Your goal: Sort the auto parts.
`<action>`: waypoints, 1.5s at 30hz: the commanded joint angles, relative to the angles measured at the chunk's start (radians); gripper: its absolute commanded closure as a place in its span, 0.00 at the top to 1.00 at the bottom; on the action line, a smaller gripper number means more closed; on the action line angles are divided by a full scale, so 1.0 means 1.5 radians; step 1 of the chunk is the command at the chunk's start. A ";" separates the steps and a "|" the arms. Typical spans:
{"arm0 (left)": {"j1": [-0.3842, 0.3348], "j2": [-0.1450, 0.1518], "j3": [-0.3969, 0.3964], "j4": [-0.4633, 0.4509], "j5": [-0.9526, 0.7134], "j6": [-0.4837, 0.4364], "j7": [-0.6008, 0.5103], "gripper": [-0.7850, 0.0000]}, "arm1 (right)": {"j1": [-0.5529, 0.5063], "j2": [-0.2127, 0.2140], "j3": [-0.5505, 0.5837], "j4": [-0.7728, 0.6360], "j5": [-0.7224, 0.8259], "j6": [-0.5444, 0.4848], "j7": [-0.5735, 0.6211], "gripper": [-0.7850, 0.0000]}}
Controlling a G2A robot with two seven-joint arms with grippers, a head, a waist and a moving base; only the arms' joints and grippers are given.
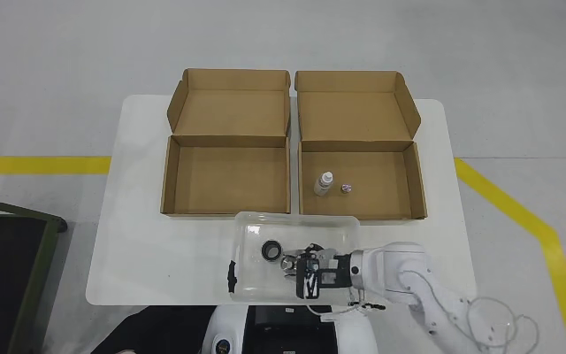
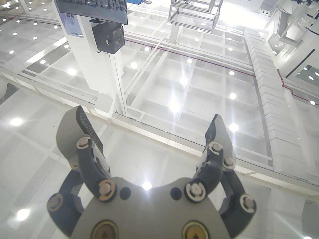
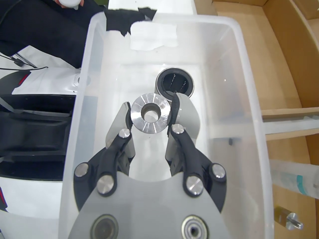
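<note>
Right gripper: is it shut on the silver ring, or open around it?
Shut. The right gripper has its fingers pressed on both sides of the silver ring, inside the clear bin.

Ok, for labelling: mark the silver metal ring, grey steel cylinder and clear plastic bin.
silver metal ring point(image 3: 137, 119): right wrist view, flat face.
grey steel cylinder point(image 3: 174, 82): right wrist view, inner bore.
clear plastic bin point(image 3: 246, 75): right wrist view, side rim.

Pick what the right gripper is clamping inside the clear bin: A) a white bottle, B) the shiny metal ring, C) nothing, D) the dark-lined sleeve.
B: the right gripper presses against both sides of the metal ring, while the dark-lined sleeve sits ungripped beside it.
</note>
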 commanded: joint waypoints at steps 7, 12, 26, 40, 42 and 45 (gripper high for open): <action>0.000 0.000 0.000 0.000 0.000 0.000 0.000 1.00 | -0.026 0.009 0.056 -0.052 0.048 0.002 -0.039 0.00; 0.000 0.000 0.000 0.000 0.000 0.000 0.000 1.00 | -0.027 0.011 0.075 -0.075 0.072 0.008 -0.067 0.00; 0.000 0.000 0.000 0.000 0.000 0.000 0.000 1.00 | 0.013 0.000 0.082 -0.098 0.141 0.085 -0.178 0.00; 0.000 0.000 0.000 0.000 0.000 0.000 0.000 1.00 | 0.055 -0.011 0.109 -0.107 0.206 0.114 -0.288 0.00; 0.000 0.000 0.000 0.000 0.000 0.000 0.000 1.00 | 0.061 -0.011 0.119 -0.104 0.215 0.115 -0.297 0.00; 0.000 0.000 0.000 0.000 0.000 0.000 0.000 1.00 | 0.067 -0.012 0.138 -0.105 0.226 0.118 -0.311 0.00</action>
